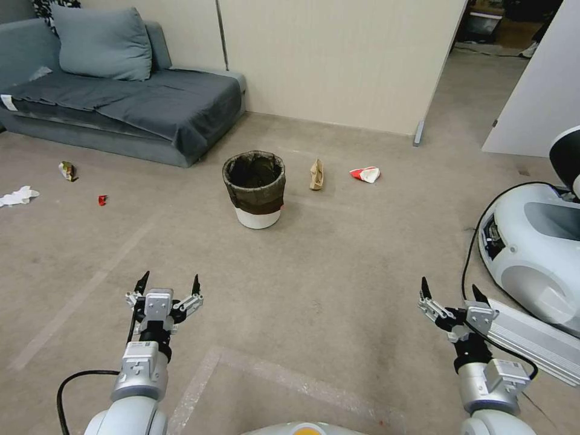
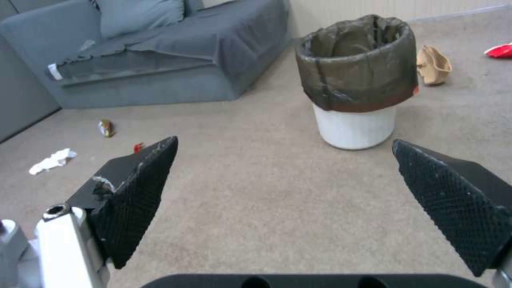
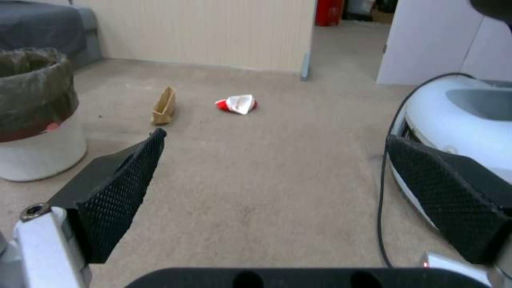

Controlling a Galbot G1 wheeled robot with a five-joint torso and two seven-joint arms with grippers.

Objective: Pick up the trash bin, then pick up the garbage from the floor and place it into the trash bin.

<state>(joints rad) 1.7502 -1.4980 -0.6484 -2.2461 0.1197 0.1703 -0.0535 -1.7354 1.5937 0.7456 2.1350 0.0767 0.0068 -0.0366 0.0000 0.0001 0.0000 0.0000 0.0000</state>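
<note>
Black cross-hatched pads line both pincers, each spread wide and empty above the carpet: left pincer [image 1: 168,284], right pincer [image 1: 450,292]. Ahead and between them, somewhat nearer the left, stands the upright trash bin [image 1: 254,188], its axis vertical, its dark liner folded over the rim. Beyond it to the right lie a paper bag [image 1: 316,174] and a red-and-white carton [image 1: 365,174]. The left wrist view adds a wrapper [image 2: 107,128] and tissue [image 2: 52,161] near the sofa [image 1: 121,103].
</note>
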